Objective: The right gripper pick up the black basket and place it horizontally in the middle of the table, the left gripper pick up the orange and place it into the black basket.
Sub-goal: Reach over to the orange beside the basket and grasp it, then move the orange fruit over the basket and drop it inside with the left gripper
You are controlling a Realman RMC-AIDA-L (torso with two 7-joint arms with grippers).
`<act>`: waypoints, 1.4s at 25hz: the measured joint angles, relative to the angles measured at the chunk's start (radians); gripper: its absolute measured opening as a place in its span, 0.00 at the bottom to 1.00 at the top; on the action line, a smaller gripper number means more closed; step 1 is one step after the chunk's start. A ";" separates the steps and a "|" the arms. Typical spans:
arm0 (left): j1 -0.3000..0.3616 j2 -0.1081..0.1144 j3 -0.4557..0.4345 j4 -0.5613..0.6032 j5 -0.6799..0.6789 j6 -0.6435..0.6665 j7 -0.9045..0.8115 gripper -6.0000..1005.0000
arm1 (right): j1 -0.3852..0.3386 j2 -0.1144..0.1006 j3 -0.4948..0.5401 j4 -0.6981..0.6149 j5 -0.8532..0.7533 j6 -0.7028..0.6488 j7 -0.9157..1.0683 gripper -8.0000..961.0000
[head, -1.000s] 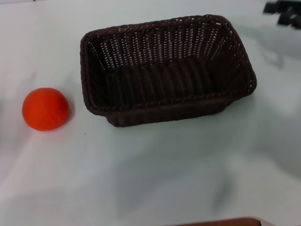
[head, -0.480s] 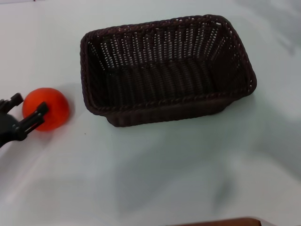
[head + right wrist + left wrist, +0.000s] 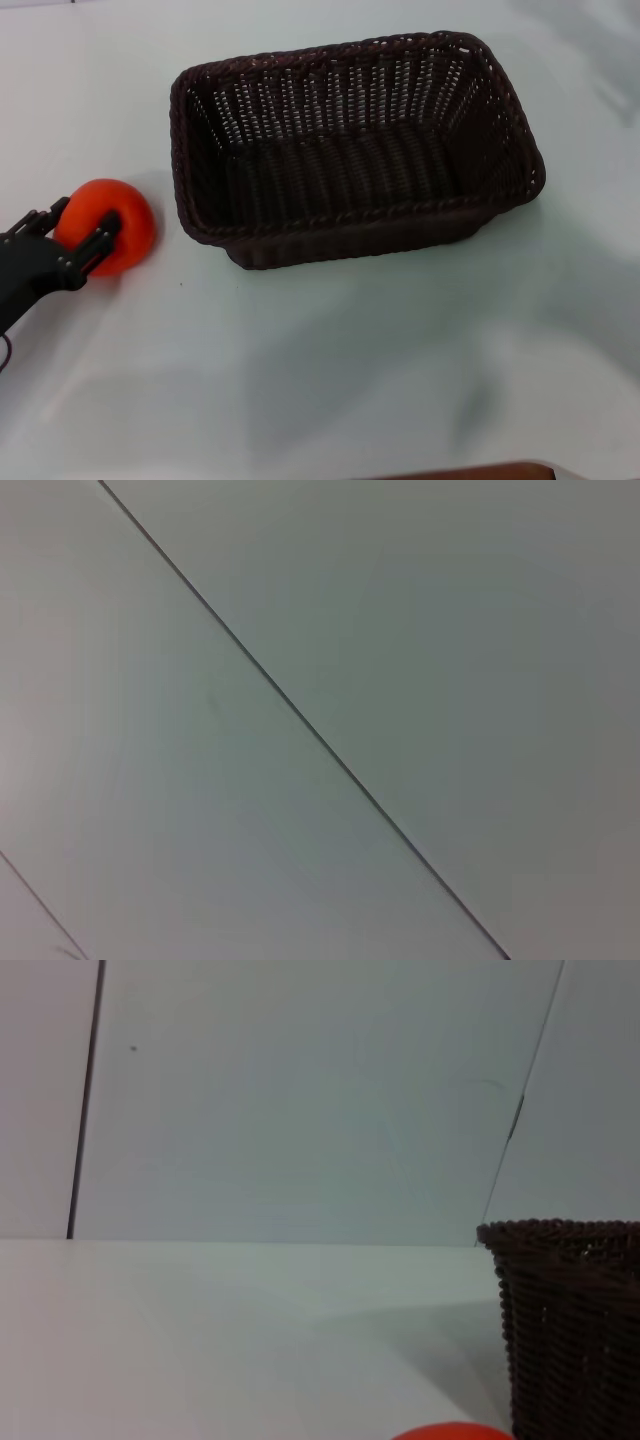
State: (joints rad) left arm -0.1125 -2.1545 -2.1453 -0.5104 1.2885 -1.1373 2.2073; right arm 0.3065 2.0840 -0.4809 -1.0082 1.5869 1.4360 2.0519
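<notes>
Since the black basket (image 3: pixel 355 150) already lies lengthwise at the frame's upper middle, the left gripper (image 3: pixel 78 238) straddles the orange (image 3: pixel 108 226) at far left with fingers spread, not yet clamped, ready to lift it.

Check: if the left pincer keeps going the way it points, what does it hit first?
The orange: the left pincer already straddles it, fingers either side. Beyond it lies the black basket, though contact depth is unclear.

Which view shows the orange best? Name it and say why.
The head view: the orange shows almost whole on the table, with the left gripper straddling it. The left wrist view catches only a sliver of it; the right wrist view shows none.
</notes>
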 joint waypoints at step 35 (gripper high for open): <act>-0.207 -0.021 -0.026 0.007 -0.058 -0.466 -0.079 0.28 | 0.040 -0.001 0.181 0.336 0.131 0.082 -0.304 0.75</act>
State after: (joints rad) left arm -0.3197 -2.1752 -2.1716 -0.5030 1.2303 -1.6032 2.1280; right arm 0.3464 2.0828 -0.3002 -0.6722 1.7182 1.5183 1.7479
